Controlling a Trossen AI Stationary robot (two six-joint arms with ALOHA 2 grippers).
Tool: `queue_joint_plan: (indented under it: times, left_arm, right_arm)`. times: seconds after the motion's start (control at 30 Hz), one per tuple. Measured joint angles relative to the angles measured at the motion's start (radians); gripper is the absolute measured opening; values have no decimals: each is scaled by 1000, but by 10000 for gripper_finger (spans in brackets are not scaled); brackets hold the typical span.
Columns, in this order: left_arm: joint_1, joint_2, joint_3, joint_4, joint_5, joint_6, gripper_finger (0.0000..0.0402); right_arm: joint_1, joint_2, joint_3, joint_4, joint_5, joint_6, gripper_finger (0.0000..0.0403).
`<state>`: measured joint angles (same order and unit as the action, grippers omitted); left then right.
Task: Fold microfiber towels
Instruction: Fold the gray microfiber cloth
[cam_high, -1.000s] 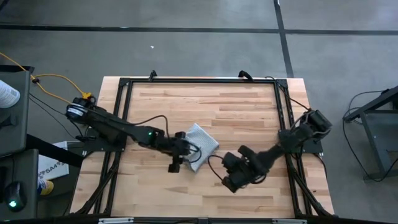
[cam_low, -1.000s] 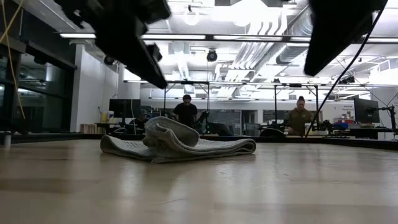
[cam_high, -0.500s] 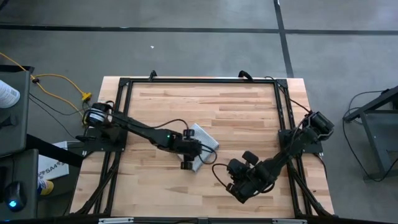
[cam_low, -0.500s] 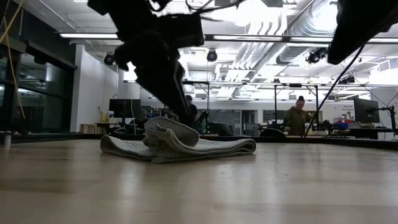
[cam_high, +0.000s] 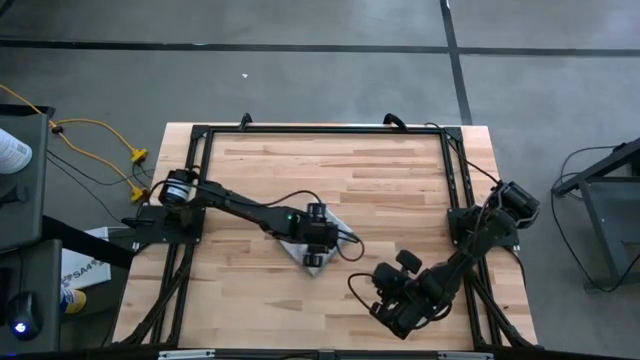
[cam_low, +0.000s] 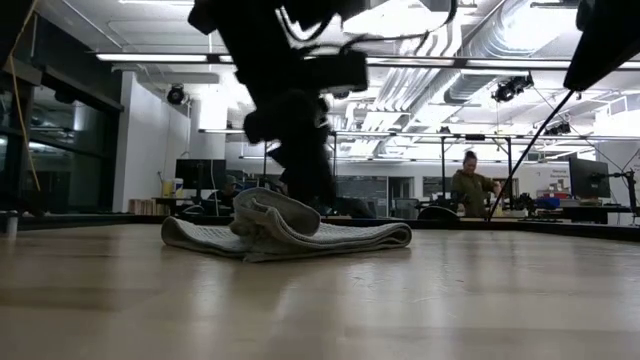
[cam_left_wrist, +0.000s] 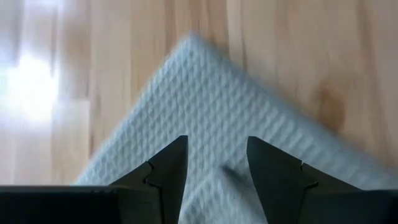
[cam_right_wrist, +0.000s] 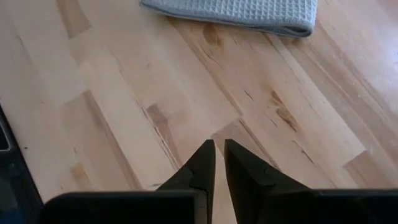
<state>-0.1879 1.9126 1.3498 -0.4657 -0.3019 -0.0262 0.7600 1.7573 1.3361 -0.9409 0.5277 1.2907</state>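
Observation:
The pale grey-blue microfiber towel (cam_low: 290, 232) lies folded in a thick bundle on the wooden table, a little near of its middle (cam_high: 300, 248). Its ribbed cloth fills about half of the left wrist view (cam_left_wrist: 205, 99). My left gripper (cam_left_wrist: 216, 149) stands open right over the towel, slanting down, one finger on either side of a patch of cloth; the low view shows it as a dark mass above the bundle's hump (cam_low: 300, 170). My right gripper (cam_right_wrist: 219, 149) is shut with nothing in it, above bare wood near the table's front right (cam_high: 395, 310). The towel's folded edge (cam_right_wrist: 236, 12) lies beyond it. My left gripper comes at the top of the folded towel (cam_left_wrist: 214, 124) from above, slanting down, with its fingers apart. I cannot tell whether the fingertips touch the cloth. The towel lies humped on the table.
A black frame (cam_high: 200, 140) runs along the table's edges, and cables trail at the left (cam_high: 90, 130). Bare wood (cam_high: 330, 160) stretches on the far side of the towel. People (cam_low: 480, 190) stand in the room behind the table.
My left gripper has gone toward the table's right edge and down, from beside the towel's left near edge to right over the bundle, tipping further downward. My right gripper has drawn back toward the near edge. The towel has kept still.

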Motion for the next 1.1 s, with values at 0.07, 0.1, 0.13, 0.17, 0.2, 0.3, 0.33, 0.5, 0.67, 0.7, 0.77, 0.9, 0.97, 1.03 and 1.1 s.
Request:
queue_joint_plan:
  times: [0.07, 0.1, 0.13, 0.17, 0.2, 0.3, 0.33, 0.5, 0.67, 0.7, 0.77, 0.9, 0.97, 1.03, 1.1]
  left_arm:
    - [2, 0, -6, -34, 3, -3, 164]
    - [8, 0, -5, -28, 4, -3, 164]
    - [8, 0, -3, -32, 4, -4, 164]
    - [8, -1, -3, -44, 4, -5, 164]
    - [12, -2, -3, -54, 4, -5, 164]
    - [12, -1, -4, -84, 8, -12, 164]
    - [12, -1, -4, -85, 9, -13, 164]
    - [12, 4, -4, -113, 31, -32, 164]
    - [12, 8, -4, -130, 38, -35, 161]
    - [12, 8, -4, -134, 38, -38, 156]
    - [12, 8, -4, -143, 39, -52, 141]
    - [11, 8, -4, -146, 43, -61, 87]
    - [11, 8, -4, -147, 44, -74, 56]
    - [11, 8, -4, -154, 45, -94, 26]
    - [11, 8, -4, -170, 45, -115, 8]
  right_arm:
    - [8, 0, 0, 2, 7, 15, 28]
    - [12, 0, 0, 2, 8, 21, 28]
    - [15, 0, 0, 1, 13, 25, 28]
    - [18, 0, 0, 2, 18, 28, 28]
    - [20, 0, 0, 3, 19, 30, 28]
    - [21, 0, 0, 5, 20, 32, 28]
    - [21, 0, 0, 6, 21, 32, 28]
    - [20, 0, 0, 12, 21, 26, 28]
    - [20, 0, 0, 14, 22, 25, 28]
    - [20, 0, 0, 15, 22, 24, 28]
    - [20, 0, 0, 16, 22, 24, 28]
    - [20, 0, 0, 18, 24, 23, 28]
    - [20, 0, 0, 18, 24, 22, 28]
    - [20, 0, 0, 18, 24, 22, 28]
    - [20, 0, 0, 18, 24, 22, 28]
